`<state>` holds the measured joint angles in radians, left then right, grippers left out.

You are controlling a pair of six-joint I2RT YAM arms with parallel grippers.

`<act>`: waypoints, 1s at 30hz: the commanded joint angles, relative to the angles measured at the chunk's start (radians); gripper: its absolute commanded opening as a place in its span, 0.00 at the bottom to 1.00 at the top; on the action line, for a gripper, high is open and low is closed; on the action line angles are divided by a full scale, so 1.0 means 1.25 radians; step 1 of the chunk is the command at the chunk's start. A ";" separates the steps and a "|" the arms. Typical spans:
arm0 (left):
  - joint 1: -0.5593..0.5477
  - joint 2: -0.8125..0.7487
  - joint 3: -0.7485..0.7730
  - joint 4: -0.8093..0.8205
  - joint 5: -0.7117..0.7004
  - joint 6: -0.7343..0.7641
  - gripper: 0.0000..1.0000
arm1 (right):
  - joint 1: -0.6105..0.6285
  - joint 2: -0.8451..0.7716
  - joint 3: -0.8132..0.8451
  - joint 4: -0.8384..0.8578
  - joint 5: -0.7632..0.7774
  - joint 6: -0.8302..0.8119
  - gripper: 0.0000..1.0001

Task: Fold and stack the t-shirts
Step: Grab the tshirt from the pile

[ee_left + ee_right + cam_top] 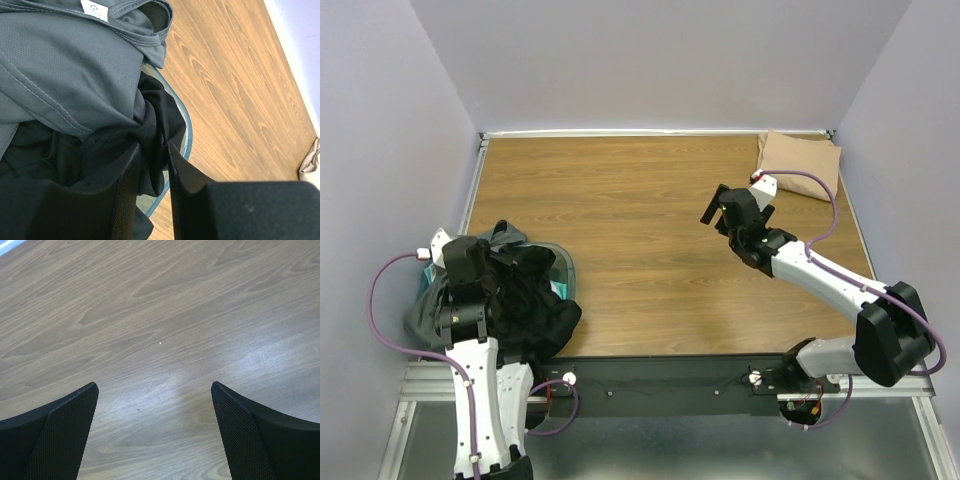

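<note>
Two robot arms work at a brown wood-grain table (pixel 620 200), and the left one is bent over a heap of unfolded t-shirts.

From above, the left gripper (pixel 475 262) points down into a crumpled black cotton t-shirt (pixel 535 300) and a dark grey t-shirt (pixel 425 320) spilling from a teal see-through plastic tub (pixel 565 265). A folded tan t-shirt (pixel 800 165) lies at the far right corner. The right gripper (pixel 717 203) reaches out mid-table. In the left wrist view, the fingers (pixel 127 190) stand narrowly apart with black cloth in the gap, and a pinch cannot be told. A good pick would likely take one garment only, lifted clear of the rim. In the right wrist view, the jaws are wide apart over bare wood.
</note>
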<state>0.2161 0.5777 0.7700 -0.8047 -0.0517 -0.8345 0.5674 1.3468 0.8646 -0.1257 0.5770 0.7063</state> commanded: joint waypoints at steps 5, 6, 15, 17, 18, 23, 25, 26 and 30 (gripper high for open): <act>0.004 -0.015 -0.004 -0.014 0.036 -0.006 0.09 | -0.005 -0.009 0.002 -0.028 -0.010 0.008 1.00; 0.004 -0.017 0.001 -0.019 0.038 -0.006 0.04 | -0.005 -0.009 0.003 -0.028 -0.006 0.008 1.00; 0.004 -0.014 0.082 0.070 0.115 0.006 0.00 | -0.005 -0.010 0.015 -0.031 0.001 0.002 1.00; 0.004 -0.012 0.099 0.133 0.158 0.016 0.00 | -0.006 -0.010 0.020 -0.032 0.011 -0.002 1.00; 0.004 -0.003 0.107 0.150 0.170 0.021 0.00 | -0.005 -0.012 0.021 -0.032 0.018 -0.005 1.00; 0.005 0.056 0.214 0.229 0.236 0.083 0.00 | -0.005 -0.009 0.041 -0.032 0.038 -0.020 1.00; 0.004 0.087 0.255 0.256 0.257 0.107 0.00 | -0.005 -0.005 0.053 -0.032 0.044 -0.025 1.00; 0.004 0.100 0.291 0.290 0.288 0.126 0.00 | -0.005 -0.001 0.059 -0.032 0.045 -0.028 1.00; 0.003 0.154 0.346 0.407 0.388 0.146 0.00 | -0.005 0.009 0.087 -0.031 0.065 -0.046 1.00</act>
<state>0.2161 0.7403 1.1442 -0.4889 0.2718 -0.7116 0.5674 1.3472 0.9237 -0.1520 0.5949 0.6781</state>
